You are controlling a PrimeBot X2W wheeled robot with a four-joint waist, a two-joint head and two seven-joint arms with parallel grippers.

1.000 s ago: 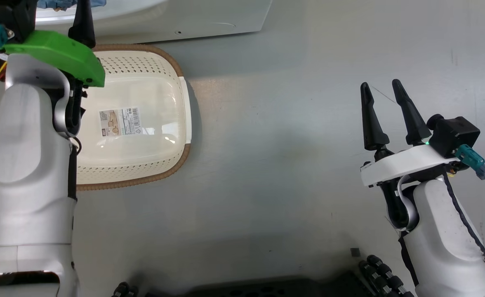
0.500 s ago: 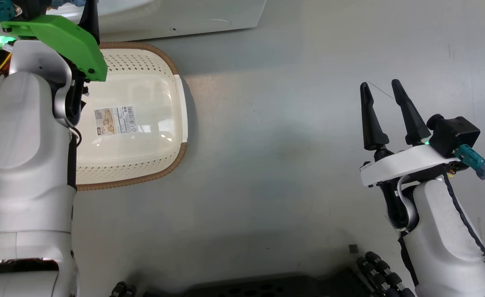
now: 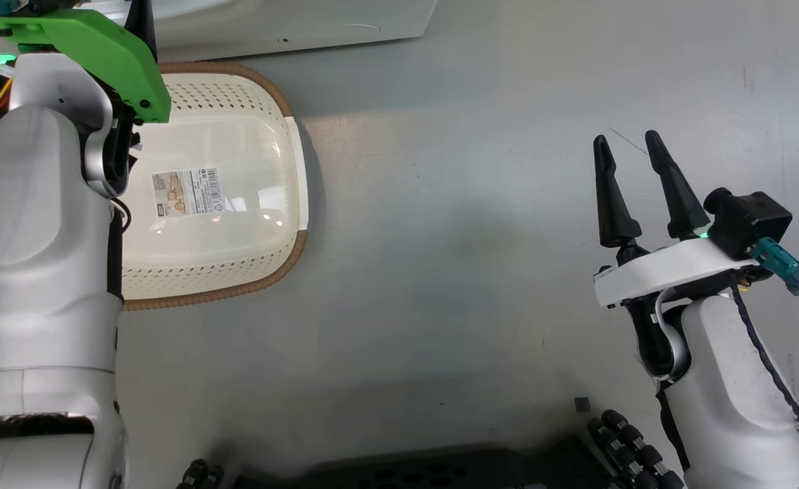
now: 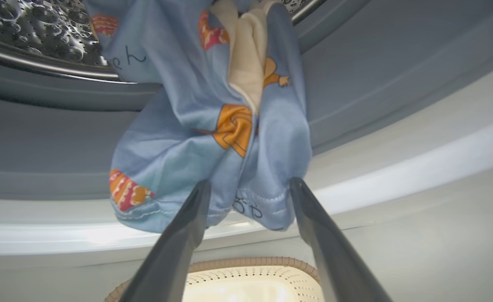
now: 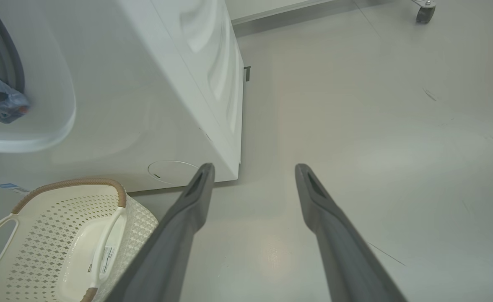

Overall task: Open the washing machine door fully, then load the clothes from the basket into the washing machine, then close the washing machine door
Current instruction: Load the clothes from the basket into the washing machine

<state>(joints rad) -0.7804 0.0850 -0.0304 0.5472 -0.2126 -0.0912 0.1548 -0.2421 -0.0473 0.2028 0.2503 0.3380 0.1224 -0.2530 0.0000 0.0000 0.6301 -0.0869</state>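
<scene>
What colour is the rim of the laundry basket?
Brown woven-look rim, best in head view.

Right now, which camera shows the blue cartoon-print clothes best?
The left wrist view: the clothes sit at its centre, spilling out of the steel drum over the grey gasket, prints clear, just beyond the open left gripper. The right wrist view catches a small bunch of them at the washing machine opening, far left.

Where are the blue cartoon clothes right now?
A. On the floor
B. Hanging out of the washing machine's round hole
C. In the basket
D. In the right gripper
B: the clothes drape over the grey drum rim of the washing machine, and the basket shows just a sticker inside.
</scene>
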